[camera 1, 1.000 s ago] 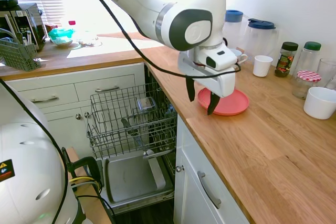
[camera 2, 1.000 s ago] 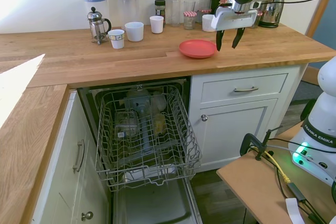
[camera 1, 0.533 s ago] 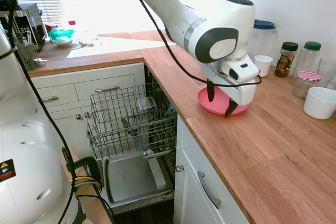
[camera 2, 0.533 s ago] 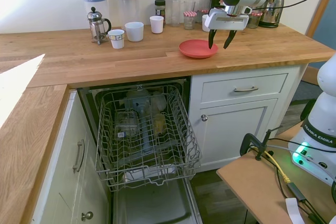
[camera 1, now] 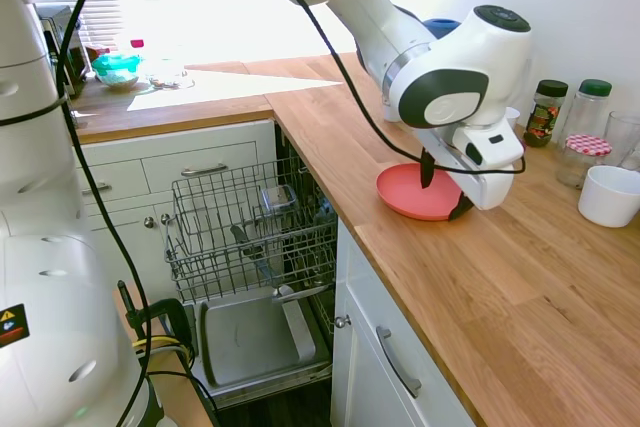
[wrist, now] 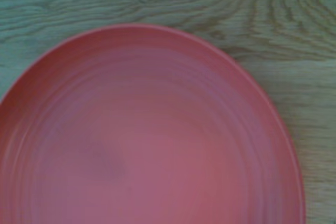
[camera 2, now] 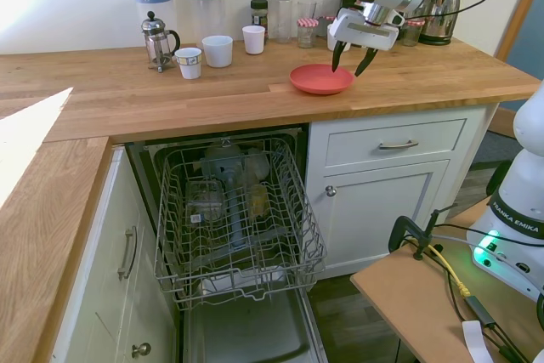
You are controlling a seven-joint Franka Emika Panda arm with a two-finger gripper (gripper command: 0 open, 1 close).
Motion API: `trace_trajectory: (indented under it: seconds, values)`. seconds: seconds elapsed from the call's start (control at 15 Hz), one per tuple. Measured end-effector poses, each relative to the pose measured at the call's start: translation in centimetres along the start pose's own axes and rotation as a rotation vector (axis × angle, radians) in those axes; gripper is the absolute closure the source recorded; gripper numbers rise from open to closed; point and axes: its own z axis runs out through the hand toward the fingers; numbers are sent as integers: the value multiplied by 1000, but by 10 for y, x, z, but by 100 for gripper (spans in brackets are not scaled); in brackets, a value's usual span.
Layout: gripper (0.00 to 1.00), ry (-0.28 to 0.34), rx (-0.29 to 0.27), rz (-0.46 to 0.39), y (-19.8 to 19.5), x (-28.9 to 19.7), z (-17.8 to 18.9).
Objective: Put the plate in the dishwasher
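Note:
The coral-red plate [camera 1: 405, 193] [camera 2: 316, 80] lies flat on the wooden counter, close to the front edge, beside the dishwasher opening. My gripper [camera 1: 443, 190] [camera 2: 349, 64] hangs open just over the plate's right side, one finger above the plate and the other near its rim, holding nothing. The plate [wrist: 147, 140] fills most of the wrist view, with wood grain around it. The dishwasher stands open under the counter, its grey wire rack [camera 1: 250, 227] [camera 2: 234, 218] pulled out over the dropped door [camera 1: 255, 339] [camera 2: 246, 337].
Along the back wall stand white mugs [camera 2: 217, 50], a French press [camera 2: 157, 40], two blue-lidded jugs [camera 2: 206, 10], jars [camera 1: 545, 112] and a kettle [camera 2: 440, 14]. A white bowl [camera 1: 608, 195] sits right of the plate. The rack holds several items.
The gripper has moved from beside the plate's near edge to over the plate, towards the back wall, and has turned a little. The plate has not moved.

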Motion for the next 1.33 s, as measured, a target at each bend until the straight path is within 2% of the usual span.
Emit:
trace_trajectory:
  seconds: [0.13, 0.2, 0.8, 1.33]
  values:
    - [0, -12, 10, 8, 0, 10, 6]
    - [100, -21, 15, 7, 1, 13, 10]
    - [100, -44, 32, -23, -13, 16, 23]
    - [100, -60, 37, -6, -15, 20, 33]
